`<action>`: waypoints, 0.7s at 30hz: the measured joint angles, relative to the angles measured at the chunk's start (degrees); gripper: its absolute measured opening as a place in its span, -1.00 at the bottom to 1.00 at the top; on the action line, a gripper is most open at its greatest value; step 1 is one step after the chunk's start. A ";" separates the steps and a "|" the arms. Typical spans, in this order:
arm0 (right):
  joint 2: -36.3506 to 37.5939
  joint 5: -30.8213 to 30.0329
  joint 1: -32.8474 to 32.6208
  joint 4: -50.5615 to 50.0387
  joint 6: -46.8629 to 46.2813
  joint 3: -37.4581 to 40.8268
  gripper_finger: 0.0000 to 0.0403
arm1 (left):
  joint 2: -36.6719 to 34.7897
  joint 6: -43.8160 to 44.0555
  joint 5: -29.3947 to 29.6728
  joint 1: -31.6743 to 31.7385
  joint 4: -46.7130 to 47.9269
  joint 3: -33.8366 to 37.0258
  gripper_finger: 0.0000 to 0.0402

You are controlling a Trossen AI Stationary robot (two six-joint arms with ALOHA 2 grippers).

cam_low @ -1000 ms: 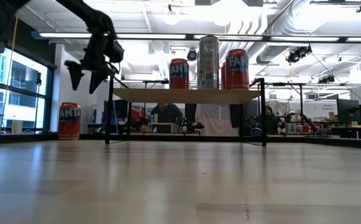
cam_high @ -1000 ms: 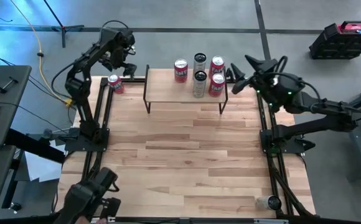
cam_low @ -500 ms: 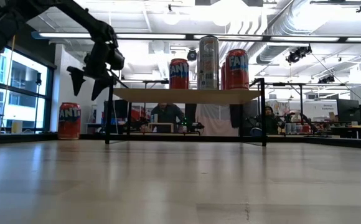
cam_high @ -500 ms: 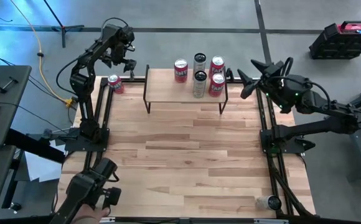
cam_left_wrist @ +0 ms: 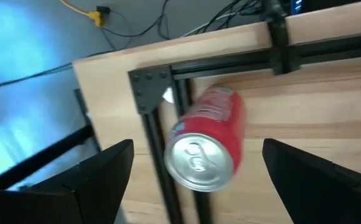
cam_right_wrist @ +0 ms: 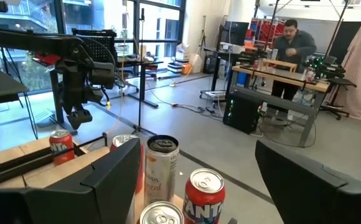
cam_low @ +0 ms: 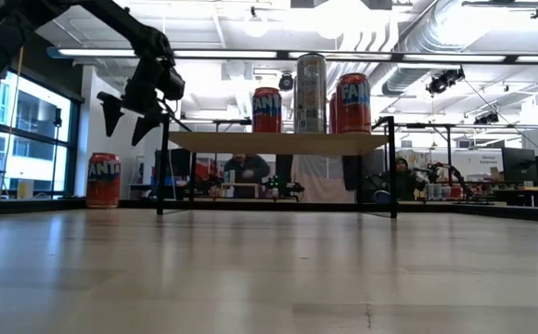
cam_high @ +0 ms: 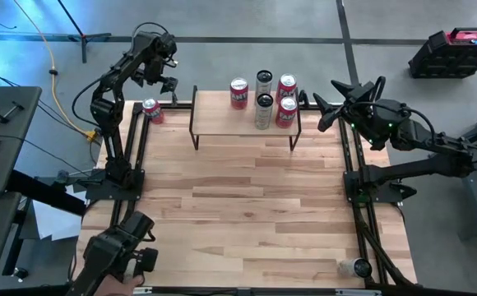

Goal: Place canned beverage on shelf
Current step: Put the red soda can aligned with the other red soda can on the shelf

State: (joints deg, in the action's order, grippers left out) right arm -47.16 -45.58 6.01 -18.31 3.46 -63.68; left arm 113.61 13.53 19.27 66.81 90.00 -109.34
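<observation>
Wooden surface [cam_high: 238,205] fills the high view: the shelf [cam_high: 245,123] stands at its far edge with five cans on it, and your target, the red can [cam_high: 151,109], sits at the far-left corner. Your left gripper [cam_high: 163,80] hovers just beyond it, jaws wide; the right gripper [cam_high: 343,99] waits far right, jaws spread.

From the low view, the can [cam_low: 104,180] stands upright left of the shelf [cam_low: 278,141].

Left wrist view: center the can [cam_left_wrist: 204,149] between your jaws before descending, and clear the black frame rail [cam_left_wrist: 162,155] beside it.
</observation>
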 joint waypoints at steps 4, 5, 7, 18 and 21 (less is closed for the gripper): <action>0.00 -0.04 -0.01 0.00 0.82 0.00 0.51 | -1.19 5.63 -2.59 -1.25 0.04 0.00 0.74; 0.00 -0.04 0.01 0.02 1.40 0.00 0.51 | -1.49 7.63 -3.94 -1.79 0.02 0.00 0.74; 0.00 -0.04 0.02 -0.02 1.75 0.00 0.51 | -2.23 10.37 -8.15 -2.89 0.02 0.00 0.74; 0.02 0.76 0.00 -3.71 5.31 0.00 0.51 | -12.06 28.25 1.57 -15.18 -0.10 5.17 0.74; 0.02 1.11 0.02 -4.57 8.53 0.00 0.51 | -17.76 34.96 2.92 -16.36 0.03 12.14 0.74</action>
State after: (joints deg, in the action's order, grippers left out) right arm -47.13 -44.48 6.02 -22.87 11.99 -63.68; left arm 95.85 48.49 22.19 50.45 90.03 -97.20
